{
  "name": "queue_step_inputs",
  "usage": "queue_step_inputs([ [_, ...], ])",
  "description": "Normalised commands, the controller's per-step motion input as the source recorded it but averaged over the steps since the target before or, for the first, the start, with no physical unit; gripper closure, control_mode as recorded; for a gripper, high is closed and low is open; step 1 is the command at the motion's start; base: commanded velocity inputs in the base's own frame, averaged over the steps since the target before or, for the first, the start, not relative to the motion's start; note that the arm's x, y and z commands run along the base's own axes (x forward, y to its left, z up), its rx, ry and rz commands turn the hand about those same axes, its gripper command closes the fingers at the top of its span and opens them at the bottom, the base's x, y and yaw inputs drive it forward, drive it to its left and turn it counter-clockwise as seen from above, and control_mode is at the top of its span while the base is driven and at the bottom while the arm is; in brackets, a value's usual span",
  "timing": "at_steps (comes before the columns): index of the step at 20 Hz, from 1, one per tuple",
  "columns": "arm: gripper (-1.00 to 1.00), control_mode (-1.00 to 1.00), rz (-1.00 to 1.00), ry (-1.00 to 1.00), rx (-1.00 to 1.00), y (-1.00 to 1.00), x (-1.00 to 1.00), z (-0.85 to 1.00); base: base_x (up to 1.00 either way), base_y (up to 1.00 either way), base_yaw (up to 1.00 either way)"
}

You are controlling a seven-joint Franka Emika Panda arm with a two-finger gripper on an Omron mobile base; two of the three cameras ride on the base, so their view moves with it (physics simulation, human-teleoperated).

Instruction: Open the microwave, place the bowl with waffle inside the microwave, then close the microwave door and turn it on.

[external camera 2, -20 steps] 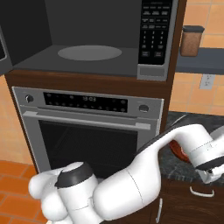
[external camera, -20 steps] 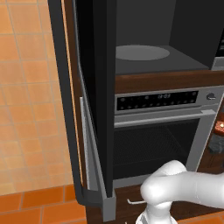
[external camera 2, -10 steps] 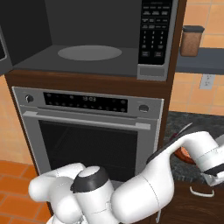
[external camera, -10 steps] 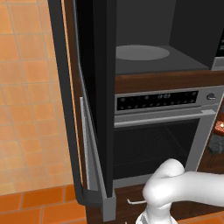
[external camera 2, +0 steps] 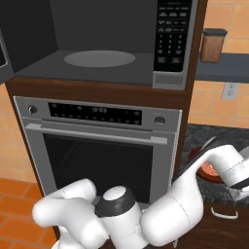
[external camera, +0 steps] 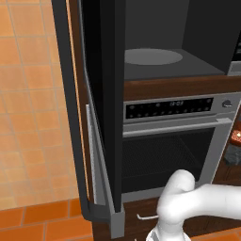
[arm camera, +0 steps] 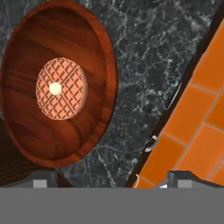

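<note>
Bowl [arm camera: 59, 83], glossy reddish-brown, round waffle [arm camera: 61, 88] inside

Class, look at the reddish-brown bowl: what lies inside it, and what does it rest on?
Inside the bowl lies one round waffle with a pale dot at its centre. The bowl rests on a dark marbled counter; the counter beneath it is covered.

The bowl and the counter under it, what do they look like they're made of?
The bowl looks like glossy polished wood: reddish-brown with darker grain streaks running around its inside. The counter looks like dark polished stone, maybe marble or granite, judging by its pale veining on a near-black surface.
</note>
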Motion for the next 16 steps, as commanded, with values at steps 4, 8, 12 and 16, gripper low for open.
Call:
queue_step_inputs([
  [4, -1.0, -1.0, -0.03, 0.0, 0.0, -0.05, 0.32, -0.35, 0.0, 0.0, 0.0],
  [8, -1.0, -1.0, -0.03, 0.0, 0.0, -0.01, 0.32, -0.34, 0.0, 0.0, 0.0],
  [12, -1.0, -1.0, -0.02, 0.0, 0.0, -0.08, 0.26, -0.43, 0.0, 0.0, 0.0],
  [16, -1.0, -1.0, -0.02, 0.0, 0.0, -0.02, 0.23, -0.36, 0.0, 0.0, 0.0],
])
